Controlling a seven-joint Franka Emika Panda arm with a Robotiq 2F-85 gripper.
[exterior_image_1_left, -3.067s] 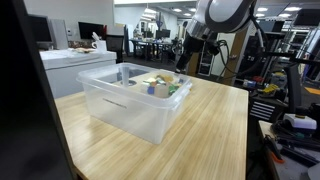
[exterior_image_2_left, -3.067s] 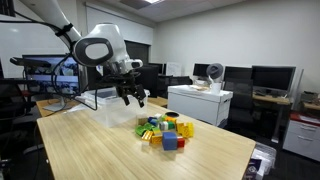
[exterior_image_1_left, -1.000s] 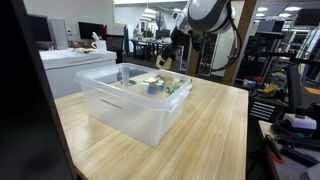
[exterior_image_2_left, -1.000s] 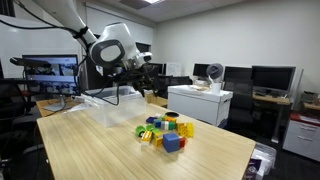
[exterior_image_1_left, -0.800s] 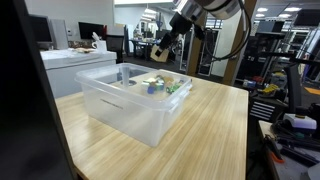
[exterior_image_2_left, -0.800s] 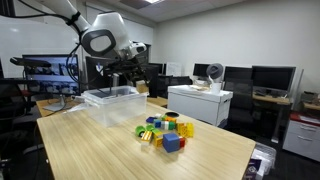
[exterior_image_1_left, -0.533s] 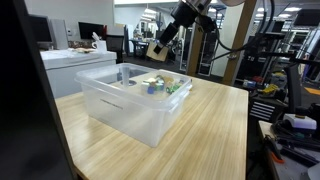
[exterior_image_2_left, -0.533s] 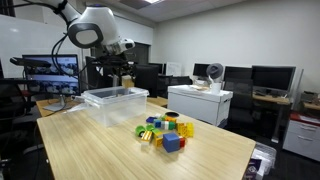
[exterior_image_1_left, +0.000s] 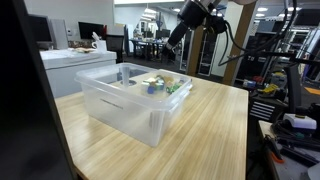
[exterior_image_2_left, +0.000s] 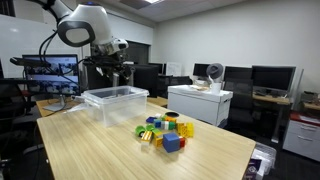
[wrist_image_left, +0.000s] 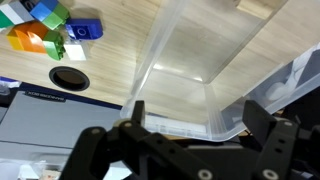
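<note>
Beneath the jaws, which stand wide and empty, sits the clear plastic bin (wrist_image_left: 185, 95), not touching them.

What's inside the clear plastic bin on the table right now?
A wooden block: the wrist view shows it inside the bin, at the top edge of the picture. The bin's near end shows between the open gripper's fingers. The colored blocks lie outside the bin on the table.

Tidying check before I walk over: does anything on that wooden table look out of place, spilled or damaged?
Nothing looks damaged or tipped. The coloured blocks lie in a jumbled heap on the table, beside the clear bin rather than in it. The gripper hangs open above the bin.
</note>
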